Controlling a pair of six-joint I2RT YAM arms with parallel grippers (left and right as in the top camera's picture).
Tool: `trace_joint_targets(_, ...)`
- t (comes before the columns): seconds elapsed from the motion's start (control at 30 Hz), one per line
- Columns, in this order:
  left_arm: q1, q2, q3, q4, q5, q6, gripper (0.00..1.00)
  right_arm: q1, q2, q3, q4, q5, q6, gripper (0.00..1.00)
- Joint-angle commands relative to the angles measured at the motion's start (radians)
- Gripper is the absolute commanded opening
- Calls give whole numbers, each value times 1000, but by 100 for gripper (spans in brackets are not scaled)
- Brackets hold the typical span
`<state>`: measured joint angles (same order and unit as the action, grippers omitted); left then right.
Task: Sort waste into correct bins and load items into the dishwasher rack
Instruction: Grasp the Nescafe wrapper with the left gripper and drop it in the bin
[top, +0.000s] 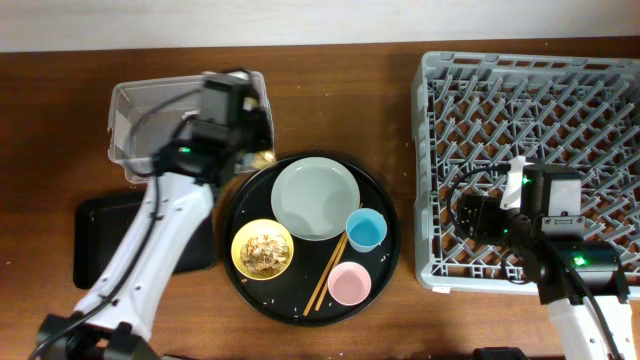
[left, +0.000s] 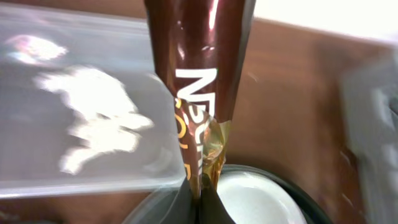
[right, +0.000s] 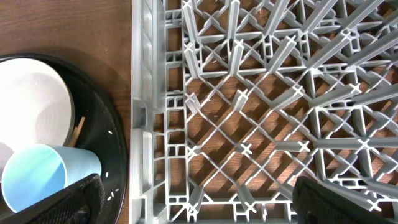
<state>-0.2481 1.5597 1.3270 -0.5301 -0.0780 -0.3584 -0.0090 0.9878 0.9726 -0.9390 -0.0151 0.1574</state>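
My left gripper (left: 200, 202) is shut on a brown-gold wrapper (left: 199, 74), next to the clear tub (left: 74, 168), which holds a white tissue (left: 93, 118). In the overhead view this gripper (top: 240, 125) is at the tub's (top: 130, 105) right end. The round black tray (top: 388, 262) holds the grey-green plate (top: 315, 198), a yellow bowl (top: 240, 250) of food scraps (top: 264, 251), the blue cup (top: 366, 230), the pink cup (top: 349, 283) and the chopsticks (top: 328, 268). My right gripper (right: 199, 205) is open and empty over the grey rack's (top: 530, 120) front left corner.
The shallow black rectangular tray (top: 100, 240) lies at the left, partly under my left arm. In the right wrist view the blue cup (right: 37, 177) and plate (right: 31, 106) sit just left of the rack wall (right: 146, 124). The brown table (top: 400, 70) shows between tray and rack.
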Motion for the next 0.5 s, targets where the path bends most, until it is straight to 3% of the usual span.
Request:
trace_joint_targets(0.0, 101, 56, 1, 24, -80, 31, 1, -5, 1, 20, 0, 13, 5, 98)
trace_joint_targets(0.07, 135, 105, 1, 61, -80, 31, 20, -5, 1, 20, 0, 13, 5, 98)
trace_joint_targets(0.13, 152, 148, 1, 101, -79, 32, 28, -5, 1, 20, -1, 13, 5, 98)
trace_joint_targets(0.17, 153, 154, 2, 117, -76, 40, 38, -5, 1, 20, -1, 13, 5, 98)
trace_joint_targets(0.23, 153, 147, 5, 126, -75, 56, 45, -5, 1, 20, -1, 13, 5, 98)
trace_joint_targets(0.37, 144, 76, 13, -2, 39, 65, 46, -5, 1, 20, -1, 13, 5, 98)
trace_joint_targets(0.47, 81, 33, 13, -225, 122, 64, 46, -5, 1, 20, -1, 13, 5, 98)
